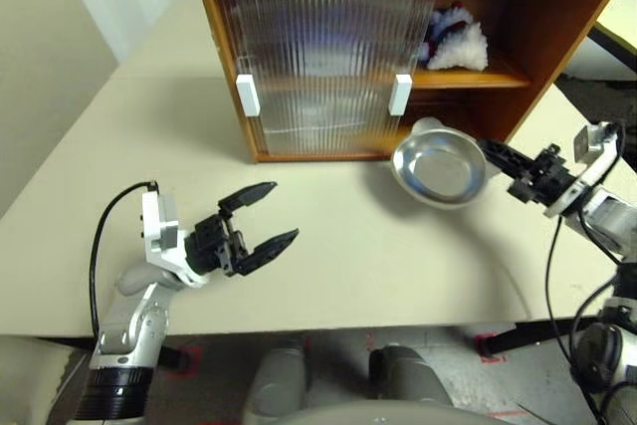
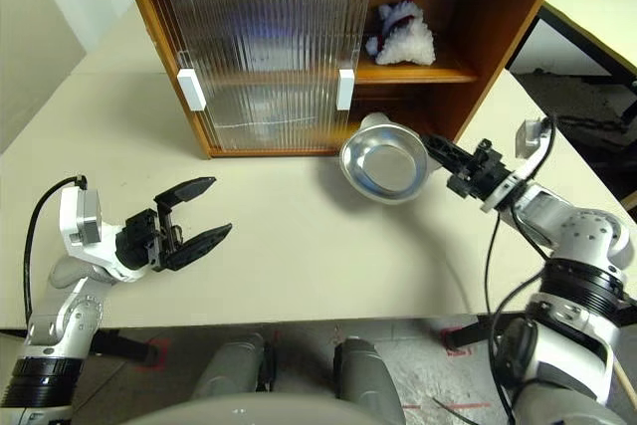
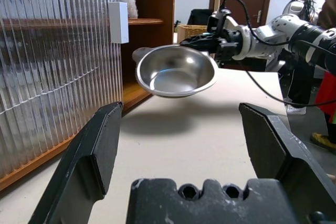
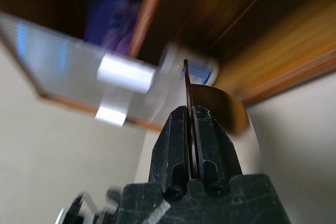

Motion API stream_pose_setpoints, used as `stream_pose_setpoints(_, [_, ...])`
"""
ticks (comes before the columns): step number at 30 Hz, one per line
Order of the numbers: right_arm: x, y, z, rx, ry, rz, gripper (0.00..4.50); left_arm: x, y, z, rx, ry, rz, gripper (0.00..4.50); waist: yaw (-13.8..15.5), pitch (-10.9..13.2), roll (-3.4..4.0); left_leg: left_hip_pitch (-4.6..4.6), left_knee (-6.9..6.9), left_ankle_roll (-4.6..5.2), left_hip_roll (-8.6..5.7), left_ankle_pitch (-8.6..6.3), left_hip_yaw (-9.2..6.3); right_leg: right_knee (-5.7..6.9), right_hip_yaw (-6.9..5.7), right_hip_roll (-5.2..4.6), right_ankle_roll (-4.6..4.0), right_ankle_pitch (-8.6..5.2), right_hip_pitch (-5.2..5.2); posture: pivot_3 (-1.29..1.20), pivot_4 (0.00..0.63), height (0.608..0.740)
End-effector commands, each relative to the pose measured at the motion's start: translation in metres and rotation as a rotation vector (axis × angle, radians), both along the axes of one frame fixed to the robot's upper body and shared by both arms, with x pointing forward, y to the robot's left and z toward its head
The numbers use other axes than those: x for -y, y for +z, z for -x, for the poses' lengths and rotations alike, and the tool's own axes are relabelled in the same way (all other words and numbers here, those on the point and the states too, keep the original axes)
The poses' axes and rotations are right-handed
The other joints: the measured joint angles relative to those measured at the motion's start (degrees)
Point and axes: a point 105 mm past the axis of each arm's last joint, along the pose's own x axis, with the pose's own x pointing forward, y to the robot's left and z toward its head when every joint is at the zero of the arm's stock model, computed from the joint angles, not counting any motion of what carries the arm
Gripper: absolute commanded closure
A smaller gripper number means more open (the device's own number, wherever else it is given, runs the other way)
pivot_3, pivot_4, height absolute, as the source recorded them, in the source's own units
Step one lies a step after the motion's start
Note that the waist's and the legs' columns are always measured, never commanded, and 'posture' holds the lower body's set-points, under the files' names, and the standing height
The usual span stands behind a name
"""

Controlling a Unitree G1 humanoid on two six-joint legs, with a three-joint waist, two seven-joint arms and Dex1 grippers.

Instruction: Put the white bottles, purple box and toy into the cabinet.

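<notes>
Your right gripper (image 2: 430,142) is pinching the rim of a shiny metal bowl (image 2: 384,167), fingers tight together on the thin edge, and it is holding the bowl tilted, above the table (image 2: 299,246), just in front of the open right side of the cabinet (image 2: 328,47). In the left wrist view the bowl is hanging clear of the tabletop, w/ its shadow under it.

Your left gripper (image 1: 261,216) is hovering over the near left part of the table, fingers spread wide, nothing between them. It is pointing toward the bowl, well apart from it.

The cabinet is standing at the far side of the table. Its ribbed sliding doors (image 2: 259,57) are covering the left and middle part, the white handles (image 2: 191,89) sticking out in front. The right part is open.

The toy (image 2: 402,35) is sitting on the upper shelf in the open part. In the right wrist view, blurred, the purple box (image 4: 113,19) is showing inside the cabinet, and a white bottle (image 4: 197,69) w/ blue label is showing just behind the bowl rim; which shelf, I cannot tell.
</notes>
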Motion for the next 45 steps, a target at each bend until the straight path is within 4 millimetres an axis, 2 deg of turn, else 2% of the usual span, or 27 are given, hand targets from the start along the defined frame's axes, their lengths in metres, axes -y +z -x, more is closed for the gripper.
stream_pose_setpoints(1, [0.010, -0.003, -0.017, -0.008, -0.126, 0.042, 4.50, 0.000, 0.000, 0.000, 0.000, -0.002, -0.019, 0.00, -0.07, 0.00, 0.01, 0.00, 0.00, 0.00, 0.00, 0.00, 0.00, 0.00, 0.00, 0.00, 0.00, 0.00, 0.00, 0.21, 0.030, 0.740])
stream_pose_setpoints(6, [0.008, -0.005, -0.039, -0.005, -0.219, 0.068, 4.50, 0.000, -0.004, 0.001, -0.001, 0.001, -0.018, 0.00, -0.25, 0.01, 0.07, 0.03, 0.00, 0.00, 0.02, 0.00, 0.01, 0.02, 0.00, 0.01, -0.01, 0.01, -0.01, 0.21, 0.028, 0.740])
stream_pose_setpoints(21, [-0.001, -0.018, -0.094, -0.060, -0.503, -0.143, 4.50, 0.002, -0.007, 0.002, 0.002, 0.006, -0.020, 0.00, -0.22, 0.06, 0.23, 0.04, -0.07, 0.00, 0.02, 0.00, 0.04, 0.02, -0.02, 0.00, -0.23, 0.12, -0.04, 0.24, 0.025, 0.740])
stream_pose_setpoints(29, [0.008, -0.026, -0.103, -0.107, -0.661, -0.253, 4.50, 0.000, -0.008, 0.002, 0.005, 0.022, -0.019, 0.00, -0.10, 0.03, 0.27, 0.06, -0.24, -0.01, 0.02, 0.00, 0.03, 0.02, -0.04, 0.00, -0.30, 0.17, -0.06, 0.26, 0.011, 0.740])
stream_pose_setpoints(40, [0.006, -0.030, -0.106, -0.140, -0.725, -0.280, 4.50, 0.000, -0.008, -0.001, 0.006, 0.025, -0.018, 0.00, -0.12, 0.01, 0.29, 0.10, -0.33, -0.02, 0.03, 0.00, 0.03, 0.02, -0.03, 0.00, -0.33, 0.20, -0.06, 0.26, 0.014, 0.740])
stream_pose_setpoints(41, [0.005, -0.030, -0.106, -0.142, -0.723, -0.279, 3.81, 0.000, -0.008, -0.001, 0.006, 0.026, -0.018, 0.00, -0.12, 0.01, 0.30, 0.10, -0.34, -0.02, 0.03, 0.00, 0.03, 0.02, -0.03, 0.00, -0.33, 0.20, -0.06, 0.26, 0.014, 0.740])
stream_pose_setpoints(43, [0.004, -0.030, -0.107, -0.142, -0.721, -0.284, 3.24, 0.000, -0.008, -0.001, 0.005, 0.026, -0.019, 0.00, -0.14, 0.01, 0.30, 0.09, -0.35, -0.01, 0.03, 0.00, 0.03, 0.02, -0.03, -0.01, -0.33, 0.20, -0.07, 0.26, 0.014, 0.740])
stream_pose_setpoints(45, [0.001, -0.029, -0.108, -0.138, -0.709, -0.292, 2.48, 0.000, -0.009, -0.001, 0.000, 0.025, -0.020, 0.00, -0.14, 0.01, 0.30, 0.09, -0.35, -0.02, 0.03, 0.00, 0.03, 0.02, -0.03, -0.01, -0.33, 0.20, -0.07, 0.26, 0.014, 0.740])
